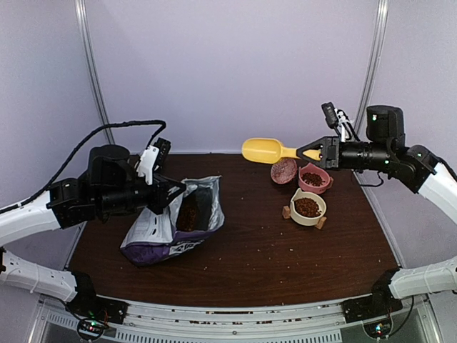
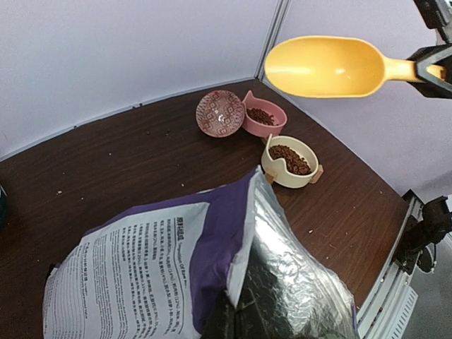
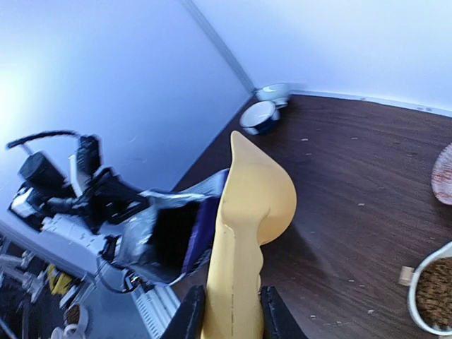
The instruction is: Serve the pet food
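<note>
Item: pet food (image 1: 308,207), dry dark-brown kibble, found in three places. First lot: a filled cream bowl (image 2: 285,178) on small wooden feet, standing on the counter (image 1: 250,250) toward its right side. Second lot: a pink bowl (image 2: 265,131) just behind the cream one, likewise holding kibble. Third lot: the stock inside the bag (image 1: 157,232), purple and white with a foil lining, propped at the left of the counter with its mouth open toward the bowls; dark kibble shows in the opening. Stray pellets dot the counter. Also present: a patterned bowl (image 2: 219,113), tipped on edge against the pink bowl, with no food visible in it. Left hand (image 1: 175,194): pressed together on the upper lip of the bag, holding the mouth up. Right hand (image 1: 305,152): pinching the handle of a yellow scoop (image 1: 263,151), which hangs roughly level in the air over the far side of the counter, nearer the bowls than the bag, its hollow empty. Status, as judged: two bowls served. Left to do, probably: either another trip to the bag for the patterned bowl, which would first need setting upright, or simply laying down the scoop and releasing the bag. The views do not settle which.
</note>
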